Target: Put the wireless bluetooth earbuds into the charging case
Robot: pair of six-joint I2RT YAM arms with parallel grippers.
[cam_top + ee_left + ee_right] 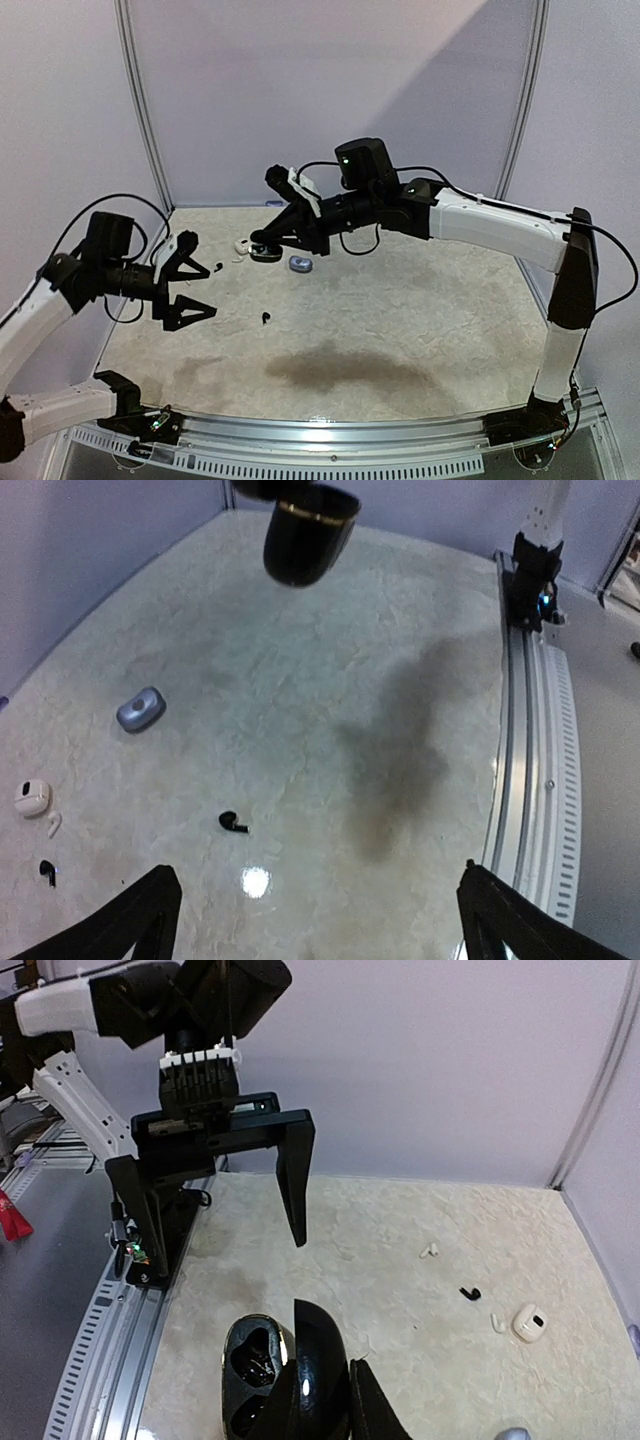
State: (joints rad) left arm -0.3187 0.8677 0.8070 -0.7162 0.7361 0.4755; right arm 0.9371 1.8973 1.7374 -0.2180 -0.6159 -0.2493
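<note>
Your right gripper is clamped on the black case, lid open and both wells showing, held well above the bench. Your left gripper hangs wide open with nothing in it. The nearest black bud lies loose on the bench just ahead of it, apart from the grey case and white case. Bring the left gripper straight down over that bud and pinch across its body, not the stem. Hold the black case level meanwhile.
</note>
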